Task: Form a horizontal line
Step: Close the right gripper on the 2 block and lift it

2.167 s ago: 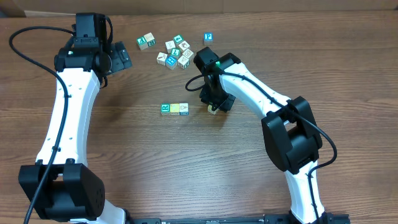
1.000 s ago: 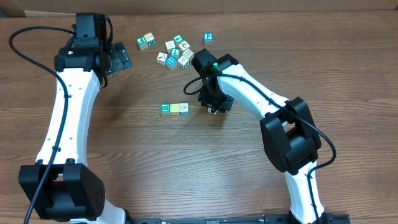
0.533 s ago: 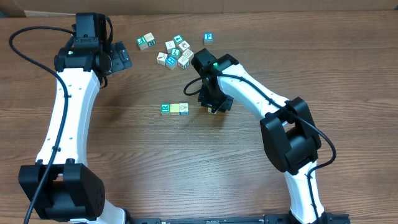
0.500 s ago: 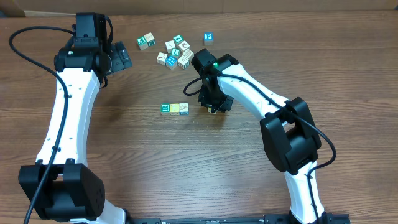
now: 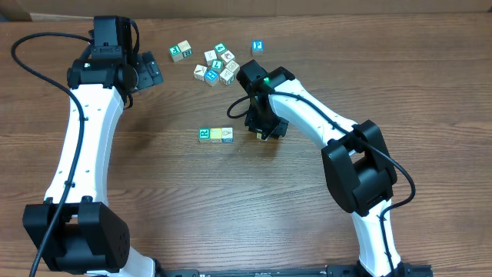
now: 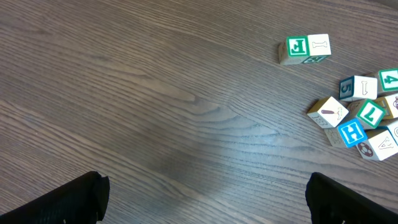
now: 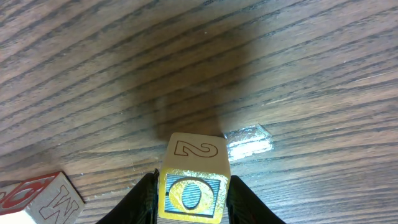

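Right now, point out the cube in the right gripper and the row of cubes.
held cube (image 7: 194, 194): right wrist view, yellow front face.
row of cubes (image 5: 216, 135): overhead view, middle cube.

Dark brown wood-grain table (image 5: 154, 200), tan strip (image 5: 307, 5) along its far edge

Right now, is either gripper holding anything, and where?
Right gripper clamps the yellow cube by its two opposite side faces. Left gripper is open, empty.
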